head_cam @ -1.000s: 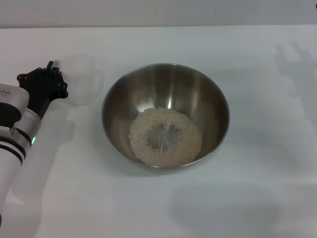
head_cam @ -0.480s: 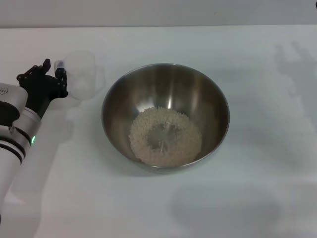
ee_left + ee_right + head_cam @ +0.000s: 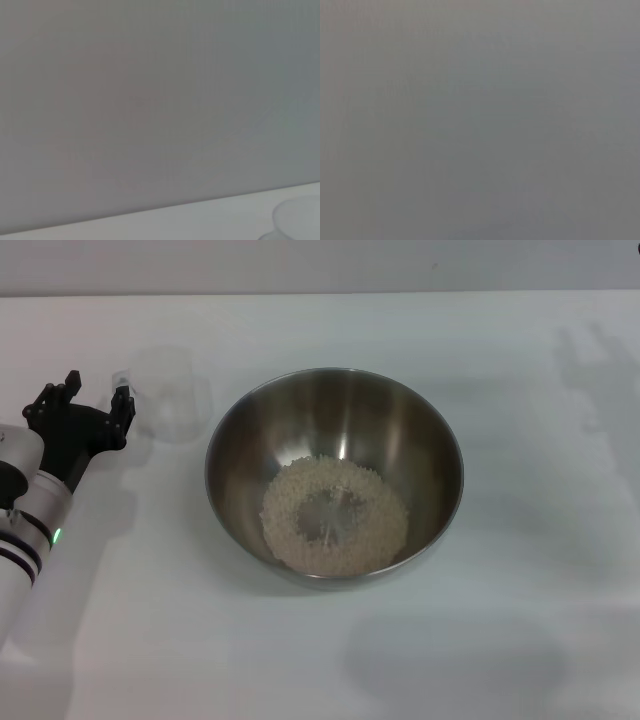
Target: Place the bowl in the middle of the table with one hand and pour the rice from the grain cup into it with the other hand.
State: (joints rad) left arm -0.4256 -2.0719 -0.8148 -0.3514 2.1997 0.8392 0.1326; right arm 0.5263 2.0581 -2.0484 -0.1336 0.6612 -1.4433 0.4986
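The large steel bowl (image 3: 334, 475) stands in the middle of the white table (image 3: 520, 570). A ring of whitish rice (image 3: 334, 517) lies in its bottom. The clear grain cup (image 3: 165, 390) stands upright and empty on the table to the left of the bowl; part of it also shows in the left wrist view (image 3: 300, 222). My left gripper (image 3: 95, 400) is open just to the left of the cup's handle and holds nothing. My right gripper is out of view.
The table's far edge (image 3: 320, 293) runs along the back against a grey wall. The right wrist view shows only plain grey.
My left gripper has opened, let go of the grain cup and drawn back to the left. The cup now stands free on the table.
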